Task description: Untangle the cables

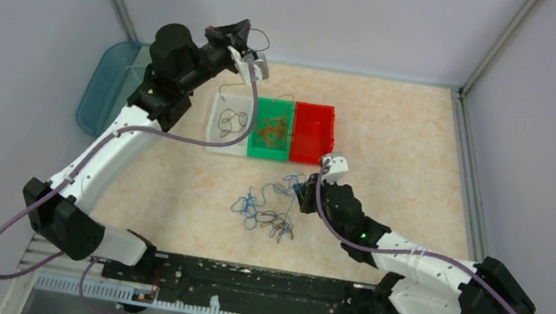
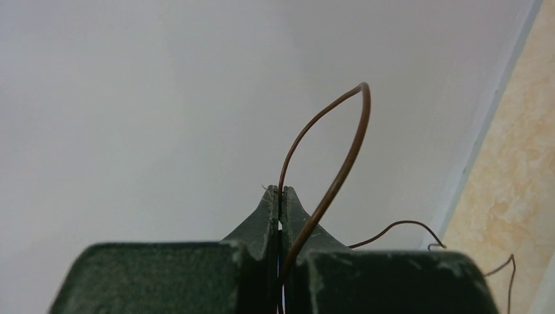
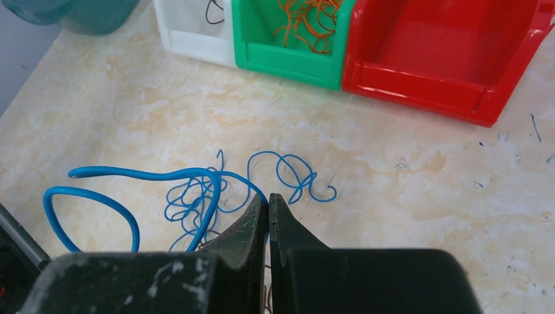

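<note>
marbled tabletop (image 1: 395,142) — right jaws pinch a blue cable (image 3: 249,183) above it; left jaws clamp a brown cable (image 2: 340,170) aloft.

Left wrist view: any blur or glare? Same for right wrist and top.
Left wrist: brown wire and fingers sharp, flat light, blank wall behind, no glare. Right wrist: blue cables crisp, mild sheen on the red bin. Top external: even light, soft shadows, the cable pile too fine to resolve well.
</note>
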`<control>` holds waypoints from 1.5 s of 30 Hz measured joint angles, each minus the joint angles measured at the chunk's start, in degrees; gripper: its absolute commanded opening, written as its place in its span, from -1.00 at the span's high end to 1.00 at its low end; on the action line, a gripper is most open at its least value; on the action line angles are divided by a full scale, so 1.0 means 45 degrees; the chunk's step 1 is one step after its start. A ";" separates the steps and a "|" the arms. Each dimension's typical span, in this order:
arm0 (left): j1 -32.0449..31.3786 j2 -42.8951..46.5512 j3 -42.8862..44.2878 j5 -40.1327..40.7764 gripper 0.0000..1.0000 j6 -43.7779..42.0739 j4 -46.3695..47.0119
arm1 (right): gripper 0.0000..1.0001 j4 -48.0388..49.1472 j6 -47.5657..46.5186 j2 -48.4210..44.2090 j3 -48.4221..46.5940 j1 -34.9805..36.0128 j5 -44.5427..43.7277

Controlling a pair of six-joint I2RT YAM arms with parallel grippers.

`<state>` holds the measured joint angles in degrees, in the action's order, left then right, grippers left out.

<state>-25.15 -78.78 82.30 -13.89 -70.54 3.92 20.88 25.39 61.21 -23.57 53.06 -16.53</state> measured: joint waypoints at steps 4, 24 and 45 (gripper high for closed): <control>0.0160 -0.0151 -0.0607 -0.0015 1.00 0.0083 0.0296 | 1.00 -0.0233 0.0185 0.0000 0.0107 0.0000 -0.0063; 0.0889 -0.0636 -0.2662 -0.0019 1.00 0.0413 0.0937 | 1.00 -0.0772 0.0719 -0.0437 0.0359 0.0000 -0.0238; 0.0899 -0.4182 -0.2448 0.0767 1.00 0.1112 -0.3604 | 1.00 -0.1457 0.1190 -0.0466 0.0403 0.0000 -0.0607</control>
<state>-21.10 -97.60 71.29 -10.44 -65.54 -12.29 14.33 30.74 59.11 -21.76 53.06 -19.27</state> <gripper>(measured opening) 0.010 0.011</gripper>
